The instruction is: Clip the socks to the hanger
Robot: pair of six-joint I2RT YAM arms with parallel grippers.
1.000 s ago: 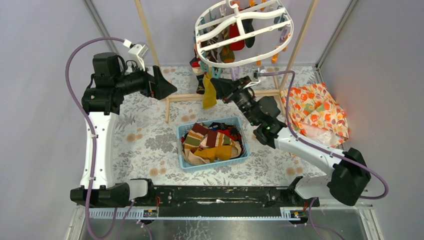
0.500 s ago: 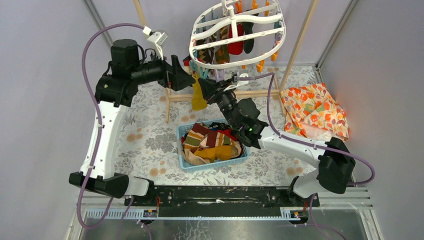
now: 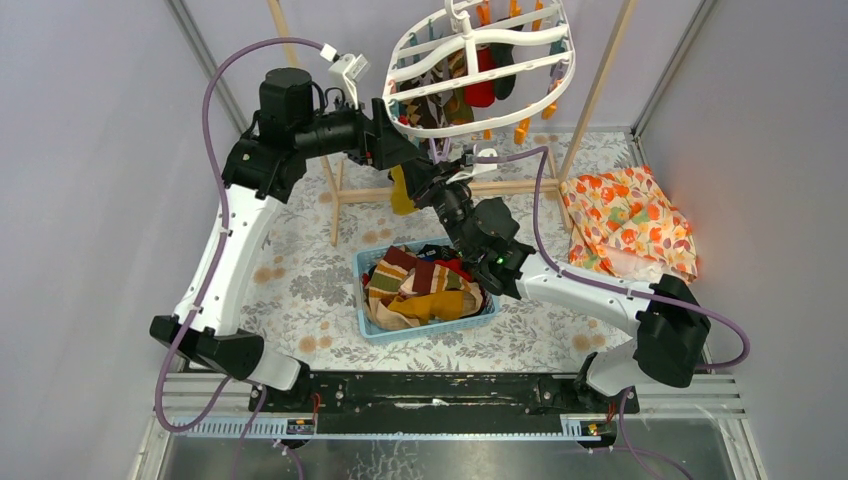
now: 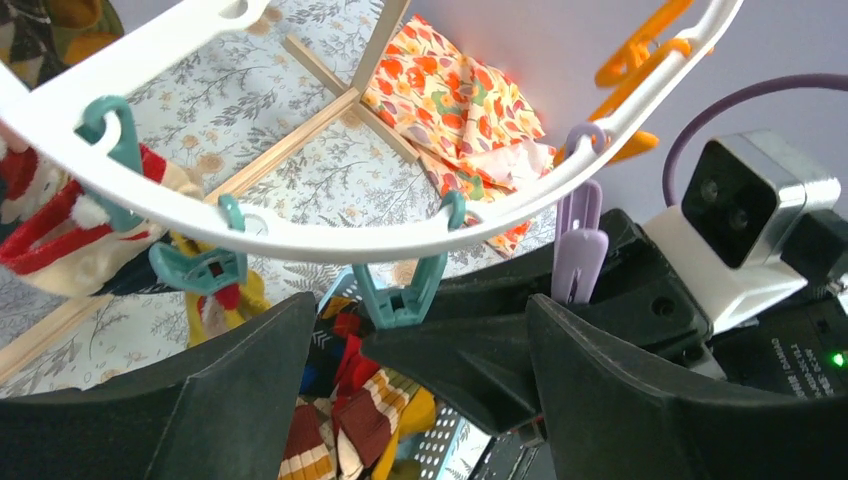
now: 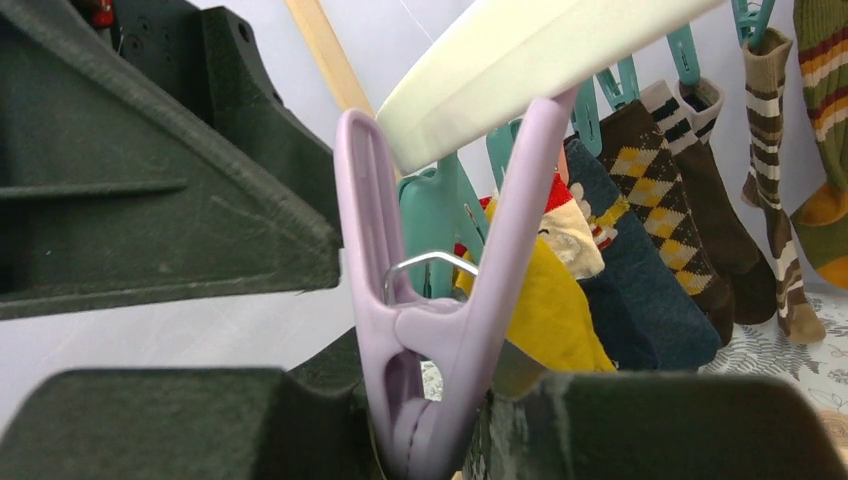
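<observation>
Just under hanger (image 5: 540, 60): right gripper (image 5: 440, 400) pinching lilac clip beside mustard sock (image 5: 545, 310).

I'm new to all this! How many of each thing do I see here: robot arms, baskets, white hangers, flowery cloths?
Robot arms: 2 (left arm, right arm)
Blue basket: 1
White hanger: 1
Flowery cloth: 1
Total: 5

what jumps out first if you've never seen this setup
A white oval sock hanger hangs up at the back, its clips loaded with dangling socks; up at its near rim are the open left gripper, framing a teal clip, and the right gripper, holding a lilac clip beside a mustard yellow sock. Below, mid-table, sits a blue basket heaped with more socks, with an orange floral cloth to its right.
</observation>
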